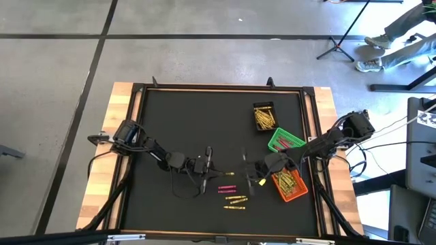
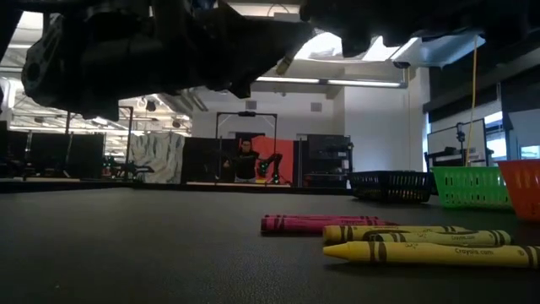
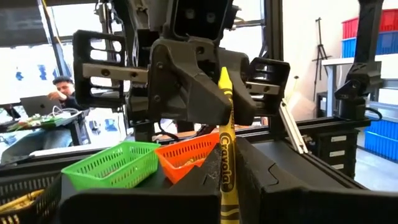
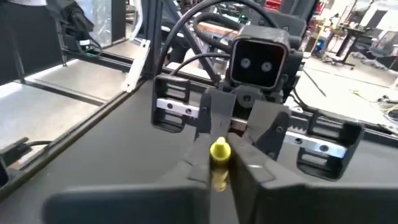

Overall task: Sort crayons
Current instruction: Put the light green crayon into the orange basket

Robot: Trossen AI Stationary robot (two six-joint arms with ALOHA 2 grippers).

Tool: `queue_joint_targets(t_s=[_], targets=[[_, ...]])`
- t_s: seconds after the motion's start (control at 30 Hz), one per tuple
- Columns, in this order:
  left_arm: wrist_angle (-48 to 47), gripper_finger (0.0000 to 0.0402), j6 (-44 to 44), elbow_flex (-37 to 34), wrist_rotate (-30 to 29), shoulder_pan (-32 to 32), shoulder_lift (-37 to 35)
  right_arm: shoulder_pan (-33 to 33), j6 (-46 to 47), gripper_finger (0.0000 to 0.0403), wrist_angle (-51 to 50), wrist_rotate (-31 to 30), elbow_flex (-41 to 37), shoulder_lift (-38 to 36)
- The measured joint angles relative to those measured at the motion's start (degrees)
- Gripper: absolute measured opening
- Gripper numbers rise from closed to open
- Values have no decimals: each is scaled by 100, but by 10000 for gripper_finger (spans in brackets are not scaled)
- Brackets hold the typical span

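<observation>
A yellow crayon (image 1: 230,174) hangs level above the table's middle, between my two grippers, which face each other. My left gripper (image 1: 216,167) is shut on one end of it. My right gripper (image 1: 240,173) is shut on the other, pointed end. Two magenta crayons (image 1: 227,188) and three yellow crayons (image 1: 235,200) lie flat on the black mat just nearer the front edge. They also show in the low view (image 2: 413,236). My left gripper pinches the yellow crayon's labelled body (image 3: 227,186) between its two fingers, which come level from the table's left and lie along it. The crayon is lifted clear and sticks out toward the right gripper. My right gripper pinches the crayon's pointed end (image 4: 219,151) between its two fingers, which come level from the table's right. The tip points back toward its wrist.
At the right stand a black bin (image 1: 264,117) with yellow crayons, a green bin (image 1: 286,143) and an orange bin (image 1: 289,184) with crayons, close under my right arm. The mat's left half is bare. People sit in the room beyond (image 2: 245,160).
</observation>
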State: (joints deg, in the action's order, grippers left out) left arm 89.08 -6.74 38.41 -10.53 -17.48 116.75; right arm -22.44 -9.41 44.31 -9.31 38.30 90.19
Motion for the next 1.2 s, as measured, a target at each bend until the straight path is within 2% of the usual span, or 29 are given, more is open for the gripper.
queue_joint_targets(t_s=[0.1, 0.23, 0.37, 0.47, 0.63, 0.83, 1.03, 1.2], targets=[[-43, 8, 30, -4, 78, 7, 0, 4, -73, 14, -79, -21, 0, 0], [-100, 32, 216, -4, 79, -15, 0, 0, -103, 34, -154, -17, 0, -13], [-263, 81, 371, -4, 77, -17, -2, -5, 216, 21, -1051, -198, 19, -389], [-328, 112, 498, -4, 76, -17, -6, -37, 680, 12, -2204, -209, 90, -903], [-470, 132, 498, -2, 82, -17, -7, -222, 1880, 26, -4703, -190, 402, -1772], [-474, 131, 498, 57, 112, -19, -7, -535, 3483, 18, -7046, 490, 694, -2452], [-495, 131, 503, 162, 121, -32, -7, -1191, 5340, 25, -8579, 645, 691, -2836], [-505, 131, 509, 168, 120, -34, -7, -1819, 6625, 22, -9658, 469, 659, -2797]])
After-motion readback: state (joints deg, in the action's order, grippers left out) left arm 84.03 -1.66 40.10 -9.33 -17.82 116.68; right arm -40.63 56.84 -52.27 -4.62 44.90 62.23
